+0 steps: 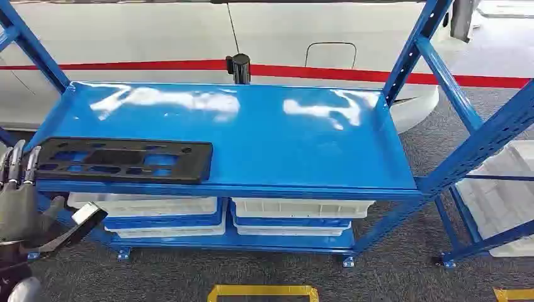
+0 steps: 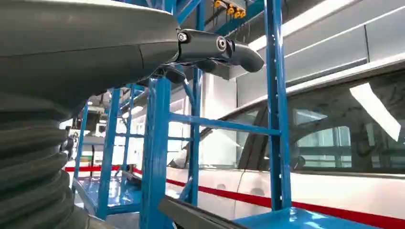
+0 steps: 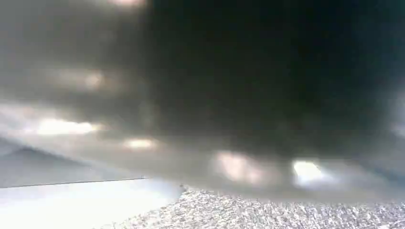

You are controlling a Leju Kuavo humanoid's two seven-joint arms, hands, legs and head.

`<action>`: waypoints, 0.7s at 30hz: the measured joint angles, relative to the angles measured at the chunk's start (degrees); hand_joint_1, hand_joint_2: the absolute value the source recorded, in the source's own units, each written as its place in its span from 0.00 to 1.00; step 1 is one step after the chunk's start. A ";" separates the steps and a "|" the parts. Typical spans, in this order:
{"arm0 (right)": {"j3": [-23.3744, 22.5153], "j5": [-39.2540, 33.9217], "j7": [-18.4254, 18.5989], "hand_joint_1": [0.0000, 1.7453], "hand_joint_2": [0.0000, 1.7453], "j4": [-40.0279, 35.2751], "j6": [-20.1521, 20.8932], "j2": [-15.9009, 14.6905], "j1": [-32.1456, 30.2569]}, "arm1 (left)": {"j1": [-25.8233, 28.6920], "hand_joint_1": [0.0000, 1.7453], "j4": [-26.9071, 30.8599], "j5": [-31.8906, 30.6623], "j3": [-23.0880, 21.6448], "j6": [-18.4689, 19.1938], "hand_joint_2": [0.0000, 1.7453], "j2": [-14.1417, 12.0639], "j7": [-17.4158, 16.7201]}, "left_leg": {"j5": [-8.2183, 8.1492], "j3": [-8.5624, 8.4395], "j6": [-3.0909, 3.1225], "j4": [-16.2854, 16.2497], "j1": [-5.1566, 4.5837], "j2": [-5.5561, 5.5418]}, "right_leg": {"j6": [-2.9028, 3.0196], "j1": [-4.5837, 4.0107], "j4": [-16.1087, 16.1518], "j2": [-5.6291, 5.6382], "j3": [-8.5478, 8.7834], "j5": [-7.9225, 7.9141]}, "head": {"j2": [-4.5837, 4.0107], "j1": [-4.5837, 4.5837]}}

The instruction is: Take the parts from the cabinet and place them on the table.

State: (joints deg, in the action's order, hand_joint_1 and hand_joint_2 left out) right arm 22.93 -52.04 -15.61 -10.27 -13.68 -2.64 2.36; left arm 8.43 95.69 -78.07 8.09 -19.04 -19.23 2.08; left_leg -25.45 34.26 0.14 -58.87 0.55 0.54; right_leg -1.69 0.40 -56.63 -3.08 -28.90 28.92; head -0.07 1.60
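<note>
A white car [image 1: 189,38] behind a red barrier belt fills the background behind the blue steel cabinet [image 1: 441,170]. The cabinet's glossy top shelf [image 1: 283,138] is bare across its middle and right side, with raised lips along its edges. White bins [image 1: 296,211] sit on the lower shelf, and another white bin [image 1: 504,195] stands in the neighbouring rack to the right. The black slotted part [image 1: 123,160] lies flat at the shelf's front left corner, its long side along the front edge. The left hand [image 1: 19,201] hangs just beside the part's left end, fingers upright near it; whether they grip it I cannot tell. Grey carpet [image 1: 390,270] lies in front of the cabinet.
</note>
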 joint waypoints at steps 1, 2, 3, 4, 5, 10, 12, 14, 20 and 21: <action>0.00 0.00 0.00 0.00 0.00 0.00 0.00 0.00 0.00 | -0.01 0.00 -0.02 0.02 -0.02 0.02 1.00 0.00 -0.02 | 0.00 0.00 0.00 0.00 0.00 0.00 | 0.00 0.00 0.00 0.00 0.00 0.00 | 0.00 0.00; 0.00 0.02 0.00 0.00 0.00 0.02 0.02 0.00 0.00 | -0.06 0.00 -0.09 0.04 -0.09 0.07 1.00 -0.07 -0.11 | 0.00 0.00 0.00 0.00 0.00 0.00 | 0.00 0.00 0.00 0.00 0.00 0.00 | 0.00 -0.02; 0.02 0.07 0.02 0.00 0.00 0.04 0.02 0.02 0.00 | -0.12 0.00 -0.18 0.07 -0.13 0.13 1.00 -0.13 -0.18 | 0.00 0.00 0.00 0.00 0.00 0.00 | 0.00 0.00 0.00 0.00 0.00 0.00 | 0.00 -0.02; 0.07 0.18 0.02 0.00 0.00 0.07 0.04 0.02 0.00 | -0.39 0.00 -0.42 0.15 -0.28 0.31 1.00 -0.31 -0.33 | 0.00 0.00 0.00 0.00 0.00 0.00 | 0.00 0.00 0.00 -0.01 0.00 0.00 | 0.00 0.00; 0.18 0.42 0.02 0.00 0.00 0.09 0.09 0.04 0.03 | -0.74 0.00 -0.90 0.17 -0.41 0.37 1.00 -0.52 -0.41 | 0.00 0.00 0.00 0.00 0.01 -0.01 | 0.00 -0.01 0.00 -0.02 0.02 0.00 | 0.00 -0.02; 0.90 1.09 0.17 0.00 0.00 0.17 0.17 0.15 0.38 | -3.22 0.00 -4.44 0.83 -1.11 -0.39 1.00 -1.38 0.13 | 0.02 0.00 -0.01 0.00 0.02 -0.01 | 0.01 -0.02 -0.01 0.00 0.02 0.00 | 0.00 -0.02; 1.22 1.29 0.17 0.00 0.00 0.20 0.20 0.26 0.59 | -4.41 0.00 -6.18 0.96 -1.86 -0.42 1.00 -1.75 0.20 | 0.02 0.02 -0.01 0.00 0.01 0.00 | 0.00 -0.01 -0.01 -0.01 0.01 0.00 | 0.00 -0.02; 1.84 1.97 0.44 0.00 0.00 0.20 0.20 0.28 1.04 | -7.33 0.00 -9.34 1.20 -2.58 -0.24 1.00 -1.81 0.59 | 0.02 0.00 -0.01 0.00 0.01 -0.01 | 0.01 -0.01 -0.01 -0.01 0.01 0.00 | 0.00 -0.02; 3.82 4.02 1.40 0.00 0.00 0.20 0.57 0.74 2.03 | -17.82 0.00 -22.23 2.54 -6.56 2.08 1.00 -1.92 1.25 | 0.07 0.02 -0.03 -0.01 0.02 0.00 | 0.00 -0.01 -0.04 0.00 0.53 -0.03 | 0.00 -0.02; 3.82 4.02 1.40 0.00 0.00 0.20 0.57 0.77 2.04 | -17.94 0.00 -22.45 2.58 -6.60 2.08 1.00 -1.92 1.25 | 0.07 0.02 -0.03 -0.01 0.02 0.00 | 0.00 -0.01 -0.04 0.00 0.53 -0.03 | 0.00 -0.02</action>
State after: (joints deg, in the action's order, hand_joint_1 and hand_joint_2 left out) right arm 26.75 -48.02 -14.21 -10.08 -13.11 -1.88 4.40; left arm -9.51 73.24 -75.49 1.49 -16.96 -21.16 3.32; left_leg -25.38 34.28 0.11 -58.88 0.57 0.54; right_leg -1.69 0.39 -56.67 -3.08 -28.38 28.89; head -0.07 1.57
